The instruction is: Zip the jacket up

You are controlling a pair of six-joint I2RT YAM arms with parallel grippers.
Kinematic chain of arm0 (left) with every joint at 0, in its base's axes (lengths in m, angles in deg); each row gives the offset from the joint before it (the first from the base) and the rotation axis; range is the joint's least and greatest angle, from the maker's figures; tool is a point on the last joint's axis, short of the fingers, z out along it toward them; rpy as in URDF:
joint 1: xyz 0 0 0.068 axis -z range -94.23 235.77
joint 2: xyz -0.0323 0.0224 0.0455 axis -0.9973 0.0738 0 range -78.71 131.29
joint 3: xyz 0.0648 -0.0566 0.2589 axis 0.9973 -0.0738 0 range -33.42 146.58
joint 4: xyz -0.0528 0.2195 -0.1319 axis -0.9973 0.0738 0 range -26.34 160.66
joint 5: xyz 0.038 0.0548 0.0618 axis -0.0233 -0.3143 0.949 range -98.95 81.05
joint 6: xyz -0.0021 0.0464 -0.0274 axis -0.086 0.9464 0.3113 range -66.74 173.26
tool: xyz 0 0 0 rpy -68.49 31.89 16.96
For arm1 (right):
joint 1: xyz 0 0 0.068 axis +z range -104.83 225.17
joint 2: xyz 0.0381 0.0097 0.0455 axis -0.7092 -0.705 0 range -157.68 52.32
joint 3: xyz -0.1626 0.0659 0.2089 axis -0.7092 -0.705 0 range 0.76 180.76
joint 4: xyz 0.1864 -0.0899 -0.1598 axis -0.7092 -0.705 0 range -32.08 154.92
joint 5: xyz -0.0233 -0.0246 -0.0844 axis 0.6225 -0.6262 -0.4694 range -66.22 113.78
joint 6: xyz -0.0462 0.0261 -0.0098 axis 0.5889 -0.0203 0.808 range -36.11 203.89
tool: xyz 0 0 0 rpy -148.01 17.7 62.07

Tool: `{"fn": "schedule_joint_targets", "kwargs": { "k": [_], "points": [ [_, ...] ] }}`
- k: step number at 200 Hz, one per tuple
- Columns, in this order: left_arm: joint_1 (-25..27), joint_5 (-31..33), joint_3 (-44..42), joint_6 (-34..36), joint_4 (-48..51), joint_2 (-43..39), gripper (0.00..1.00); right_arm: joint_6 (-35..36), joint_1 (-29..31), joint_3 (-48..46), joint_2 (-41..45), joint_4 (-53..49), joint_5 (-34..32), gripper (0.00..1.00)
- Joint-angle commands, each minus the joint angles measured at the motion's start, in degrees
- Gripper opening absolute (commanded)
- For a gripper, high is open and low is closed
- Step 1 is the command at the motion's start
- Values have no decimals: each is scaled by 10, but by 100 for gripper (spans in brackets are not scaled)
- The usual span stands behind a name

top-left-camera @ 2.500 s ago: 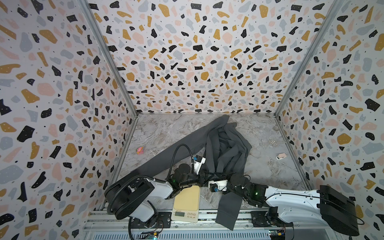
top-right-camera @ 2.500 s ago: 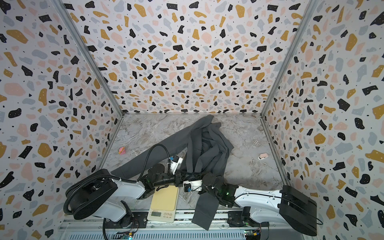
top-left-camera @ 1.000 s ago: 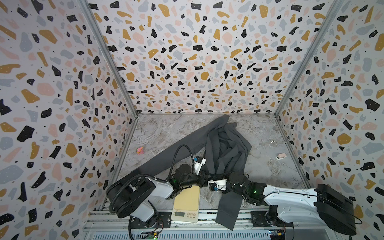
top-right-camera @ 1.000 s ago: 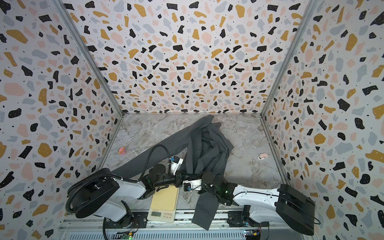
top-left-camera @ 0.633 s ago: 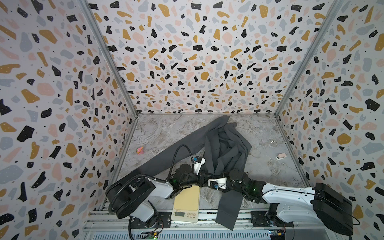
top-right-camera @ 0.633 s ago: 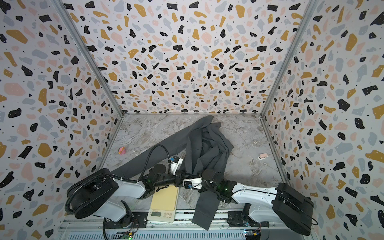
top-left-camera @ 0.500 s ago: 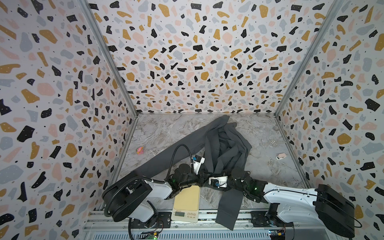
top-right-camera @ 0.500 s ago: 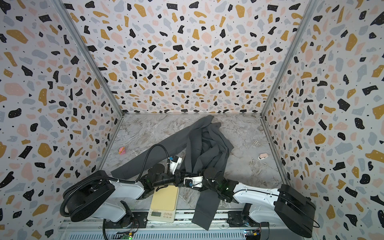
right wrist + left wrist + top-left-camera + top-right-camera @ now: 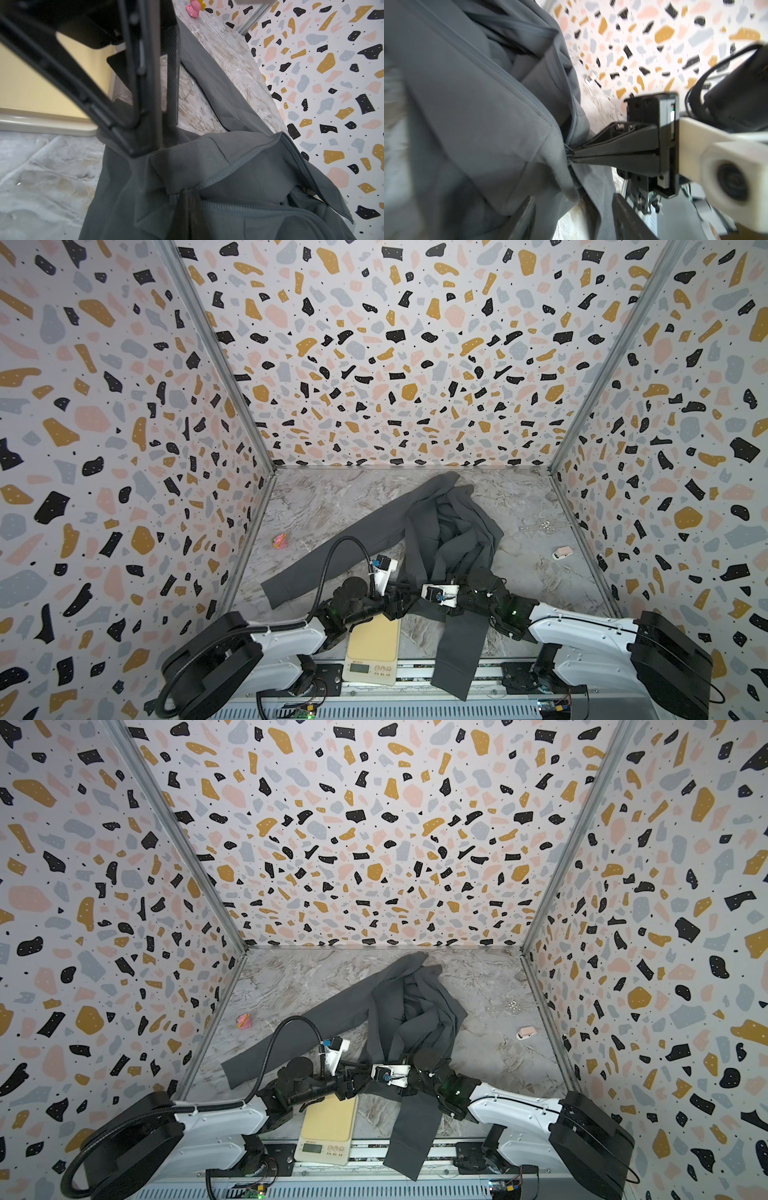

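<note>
pinching the foot of the zipper, the right claw has its two black fingers pressed flat together, tips at the hem of the jacket; whether they grip the slider or only the tape i cannot tell. from that pinch two rows of teeth run away from the claw and spread apart, so the front is unzipped along the length that shows. the left claw meets it head-on from the opposite side, nearly tip to tip, with its fingers apart and bare table showing between them; a fold of the hem lies at their tips, not clamped. the dark grey jacket lies crumpled on the marbled table, its bulk heaped beyond both claws toward the back wall, one sleeve stretched flat past the left claw's outer side, and another length of fabric running back under the right claw and drooping over the table's near edge. a beige kitchen scale sits just behind the left claw, partly under its wrist, beside that hanging length. a small pink toy lies well out past the left claw, near the side wall and apart from the sleeve. well off on the right claw's outer side lie a small pink-and-white piece and, farther back, a clear flat part, both apart from the jacket.
</note>
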Motion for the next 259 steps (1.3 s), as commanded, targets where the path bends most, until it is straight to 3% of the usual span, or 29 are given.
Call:
{"fn": "schedule_joint_targets", "kwargs": {
  "k": [1,20,35,92,151,183,238,259],
  "points": [
    [15,100,-15,-78,13,-62,65,-57,-7,30,11,-8,34,0],
    [52,169,-36,-178,-32,-95,71,-92,-13,37,9,-4,55,0],
    [91,203,-37,-218,-63,-88,74,-127,-17,43,5,2,65,0],
    [147,235,-22,-263,-172,16,77,-225,-56,87,-4,-41,143,0],
    [149,307,-16,-280,-167,2,77,-261,-61,83,-1,-36,203,0],
    [149,293,-6,-284,-177,28,70,-276,-64,87,-12,-31,240,0],
    [150,268,-19,-310,-279,108,60,-292,-74,104,-45,-37,252,0],
    [149,266,-19,-293,-285,121,50,-293,-80,115,-64,-43,259,0]
  ]
}}
